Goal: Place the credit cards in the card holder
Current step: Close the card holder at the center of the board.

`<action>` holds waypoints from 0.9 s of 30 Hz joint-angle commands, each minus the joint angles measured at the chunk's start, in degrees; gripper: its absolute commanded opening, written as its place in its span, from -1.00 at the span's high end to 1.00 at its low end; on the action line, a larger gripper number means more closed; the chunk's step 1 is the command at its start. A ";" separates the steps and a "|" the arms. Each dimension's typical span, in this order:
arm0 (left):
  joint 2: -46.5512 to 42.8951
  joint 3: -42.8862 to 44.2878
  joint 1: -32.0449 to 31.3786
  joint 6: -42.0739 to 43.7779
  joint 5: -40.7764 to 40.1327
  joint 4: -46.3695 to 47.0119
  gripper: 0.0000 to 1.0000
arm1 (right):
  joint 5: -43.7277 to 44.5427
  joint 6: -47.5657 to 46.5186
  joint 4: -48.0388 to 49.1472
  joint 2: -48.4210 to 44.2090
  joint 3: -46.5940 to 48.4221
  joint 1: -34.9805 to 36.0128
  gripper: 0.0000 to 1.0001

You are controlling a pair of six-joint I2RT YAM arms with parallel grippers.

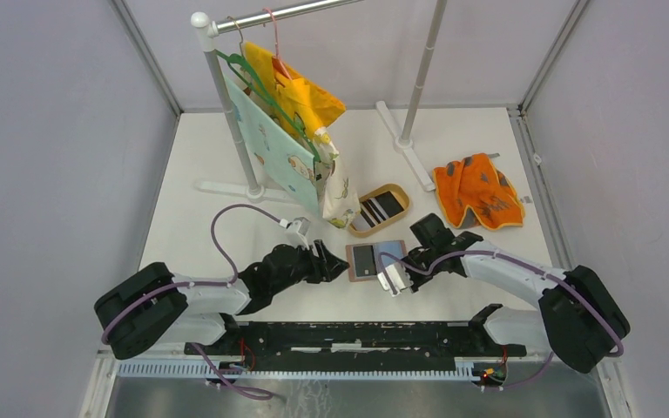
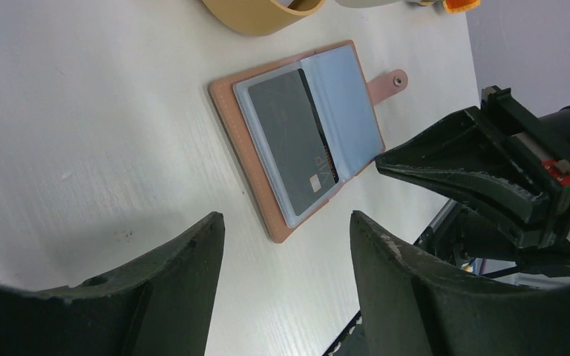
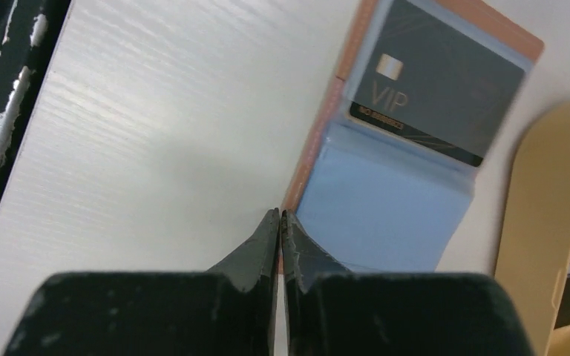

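The card holder lies open and flat on the table between my two grippers. In the left wrist view the card holder holds a dark grey card in one pocket, next to a grey-blue pocket and a strap tab. More striped credit cards lie in the tan oval dish. My left gripper is open and empty, just left of the holder. My right gripper is shut, its tips at the holder's edge by the blue pocket.
An orange patterned cloth lies at the back right. A clothes rack with hanging garments stands behind the holder, and its second foot lies on the table.
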 commanded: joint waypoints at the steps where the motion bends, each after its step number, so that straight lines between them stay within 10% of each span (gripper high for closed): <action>1: 1.18 -0.69 -0.78 -5.64 -0.77 5.25 -0.40 | -9.60 9.10 3.76 -2.58 2.02 -2.03 0.81; 7: 2.90 -0.92 -1.31 -8.36 -4.17 5.11 -0.47 | -3.22 37.45 20.20 1.48 3.91 -1.56 0.68; 27: 25.32 1.19 -1.51 -15.84 0.13 25.28 -0.52 | 4.86 39.63 13.43 15.07 7.63 -1.65 0.66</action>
